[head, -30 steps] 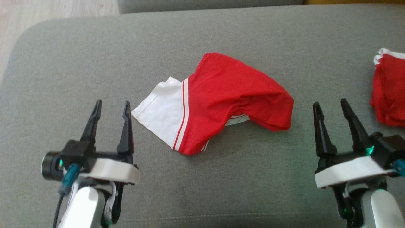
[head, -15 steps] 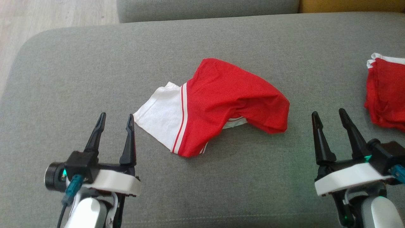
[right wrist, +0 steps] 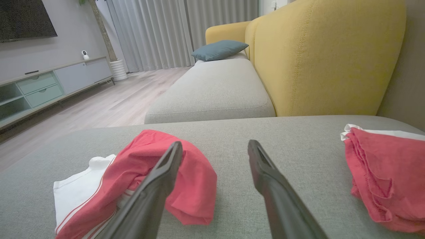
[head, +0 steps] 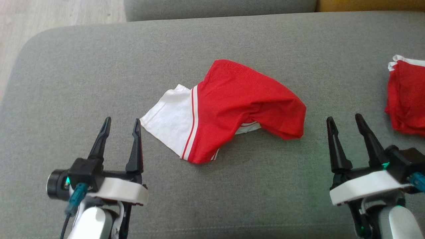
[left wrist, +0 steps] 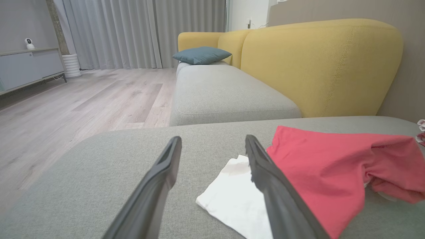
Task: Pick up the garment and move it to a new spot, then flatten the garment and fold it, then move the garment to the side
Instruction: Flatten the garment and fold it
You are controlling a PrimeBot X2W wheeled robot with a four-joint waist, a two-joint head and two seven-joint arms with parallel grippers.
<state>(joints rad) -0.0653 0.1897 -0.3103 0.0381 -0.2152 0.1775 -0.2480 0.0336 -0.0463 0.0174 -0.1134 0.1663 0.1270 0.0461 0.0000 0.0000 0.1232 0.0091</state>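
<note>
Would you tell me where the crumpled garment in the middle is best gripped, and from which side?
Probably the raised red fold at the right end of the garment, approached from the right by the open right gripper. It bulges off the cushion, giving something to pinch, while the white corner lies flat.

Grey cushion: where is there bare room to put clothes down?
The grey fabric cushion is bare at its left end, beyond the crumpled red and white garment and the open left gripper, and along the far strip behind the garment. Crowded on the right: only a narrower gap separates the garment from the red cloth pile, near the open right gripper.
</note>
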